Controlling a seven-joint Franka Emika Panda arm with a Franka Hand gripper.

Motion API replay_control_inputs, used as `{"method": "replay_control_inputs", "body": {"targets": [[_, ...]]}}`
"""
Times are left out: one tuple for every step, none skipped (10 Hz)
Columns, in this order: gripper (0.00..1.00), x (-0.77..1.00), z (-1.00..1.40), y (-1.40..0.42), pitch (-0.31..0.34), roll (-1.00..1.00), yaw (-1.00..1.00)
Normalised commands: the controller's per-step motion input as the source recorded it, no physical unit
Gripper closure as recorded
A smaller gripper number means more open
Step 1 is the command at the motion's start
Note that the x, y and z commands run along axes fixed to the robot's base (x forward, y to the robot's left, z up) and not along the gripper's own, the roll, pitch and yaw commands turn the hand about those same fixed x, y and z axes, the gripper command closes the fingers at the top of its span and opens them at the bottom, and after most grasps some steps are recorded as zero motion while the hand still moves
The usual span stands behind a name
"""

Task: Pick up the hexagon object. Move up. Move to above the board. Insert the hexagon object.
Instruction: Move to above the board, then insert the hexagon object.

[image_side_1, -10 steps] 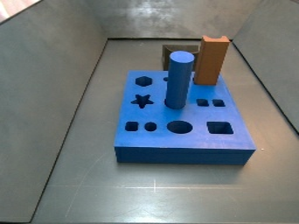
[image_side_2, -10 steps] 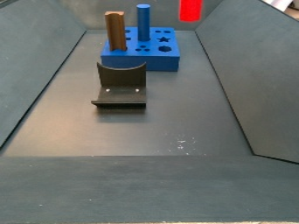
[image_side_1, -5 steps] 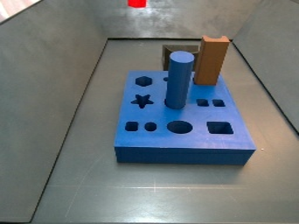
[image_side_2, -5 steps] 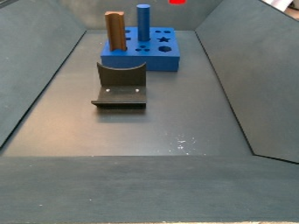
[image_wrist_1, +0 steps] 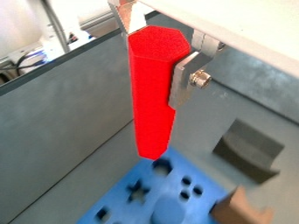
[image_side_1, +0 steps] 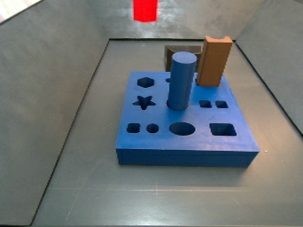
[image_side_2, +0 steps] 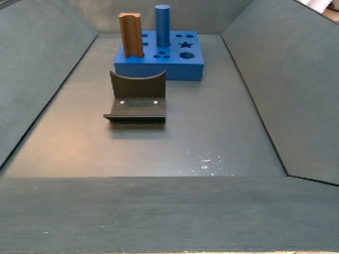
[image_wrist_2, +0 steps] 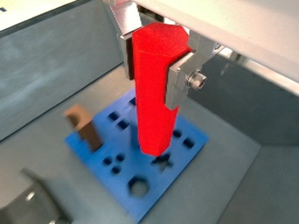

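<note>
Two silver fingers of the tool clamped on the upper part of the hexagon object, shown in both wrist views, tool high above the board with the hexagon object hanging upright, its lower end over the board's holes. Only the red lower end of the hexagon object seen at the top edge of a side view, well above the bench and clear of everything. Board flat on the bench, star, hexagon, circle and square holes in its top. Blue cylinder upright in the board; brown rectangular block upright at the far edge, just beside the cylinder. In a side view, board at the far end, brown rectangular block and blue cylinder standing on it, fixture on the bench just in front of the board. Fixture also seen in a wrist view, beside the board
</note>
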Motion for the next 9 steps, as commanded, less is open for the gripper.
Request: {"method": "replay_control_inputs", "body": {"targets": [[1.0, 0.18, 0.05, -0.51, 0.141, 0.05, 0.01], [1.0, 0.15, 0.04, -0.34, 0.14, 0.05, 0.01], [1.0, -0.35, -0.84, 0.89, -0.1, -0.09, 0.0], [1.0, -0.35, -0.86, 0.97, -0.086, -0.08, 0.03], [1.0, -0.37, -0.87, 0.99, -0.08, -0.08, 0.03], [1.0, -0.33, -0.83, 0.94, -0.106, -0.1, 0.01], [1.0, -0.27, -0.82, 0.89, -0.119, -0.09, 0.0], [1.0, 0.0, -0.77, 0.71, -0.131, -0.1, -0.11], [1.0, 0.19, -0.84, 0.51, -0.106, -0.06, -0.24]]}}
